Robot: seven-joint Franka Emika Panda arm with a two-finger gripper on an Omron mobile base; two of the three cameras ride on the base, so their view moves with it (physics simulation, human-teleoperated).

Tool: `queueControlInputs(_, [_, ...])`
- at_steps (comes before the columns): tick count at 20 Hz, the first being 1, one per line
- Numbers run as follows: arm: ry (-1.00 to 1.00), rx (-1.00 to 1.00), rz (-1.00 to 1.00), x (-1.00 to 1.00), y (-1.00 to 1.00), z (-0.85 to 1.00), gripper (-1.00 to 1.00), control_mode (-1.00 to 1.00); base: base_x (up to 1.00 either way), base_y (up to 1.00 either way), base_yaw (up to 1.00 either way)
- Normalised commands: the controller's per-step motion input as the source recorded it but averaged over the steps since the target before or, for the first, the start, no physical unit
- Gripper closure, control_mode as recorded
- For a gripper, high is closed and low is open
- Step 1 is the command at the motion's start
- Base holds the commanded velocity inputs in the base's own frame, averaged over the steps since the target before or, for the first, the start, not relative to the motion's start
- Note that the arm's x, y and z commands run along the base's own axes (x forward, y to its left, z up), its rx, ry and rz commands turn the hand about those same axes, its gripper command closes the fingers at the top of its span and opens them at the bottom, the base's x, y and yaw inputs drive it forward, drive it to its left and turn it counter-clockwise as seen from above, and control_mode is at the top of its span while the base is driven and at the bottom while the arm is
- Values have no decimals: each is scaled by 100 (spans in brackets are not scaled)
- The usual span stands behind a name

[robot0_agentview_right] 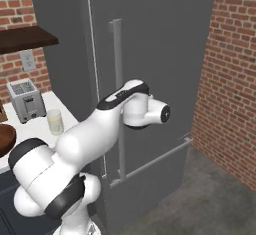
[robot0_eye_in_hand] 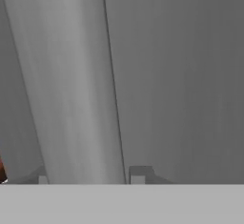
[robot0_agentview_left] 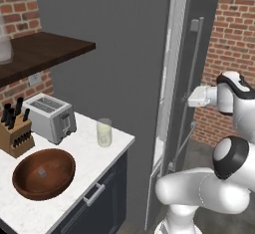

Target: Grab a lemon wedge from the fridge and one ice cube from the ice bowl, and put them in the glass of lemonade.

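The fridge [robot0_agentview_left: 114,54] stands right of the counter, its door [robot0_agentview_right: 165,54] swung a little ajar so the pale inner lining shows edge-on. My gripper [robot0_eye_in_hand: 90,176] is shut on the long vertical handle [robot0_eye_in_hand: 76,99], one fingertip on each side of the bar. From the left base the hand [robot0_agentview_left: 199,97] meets the handle [robot0_agentview_left: 195,63] at mid height. The glass of lemonade [robot0_agentview_left: 104,132] stands near the counter's right edge. The ice bowl [robot0_agentview_left: 20,183] sits at the front left with an ice cube [robot0_agentview_left: 43,173] inside. The lemon wedge is hidden.
A toaster [robot0_agentview_left: 50,117] and a knife block [robot0_agentview_left: 15,131] stand at the back of the white counter [robot0_agentview_left: 99,158]. A dark wooden shelf [robot0_agentview_left: 40,51] hangs above. A brick wall [robot0_agentview_right: 230,79] rises to the fridge's right, with open floor [robot0_agentview_right: 210,199] before it.
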Motion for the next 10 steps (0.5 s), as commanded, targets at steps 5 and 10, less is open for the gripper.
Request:
queueControlInputs(5, [0,0,0,-14,-85,0,100,-100,0,0,0])
queueControlInputs(10, [0,0,0,-20,-89,0,100,-100,0,0,0])
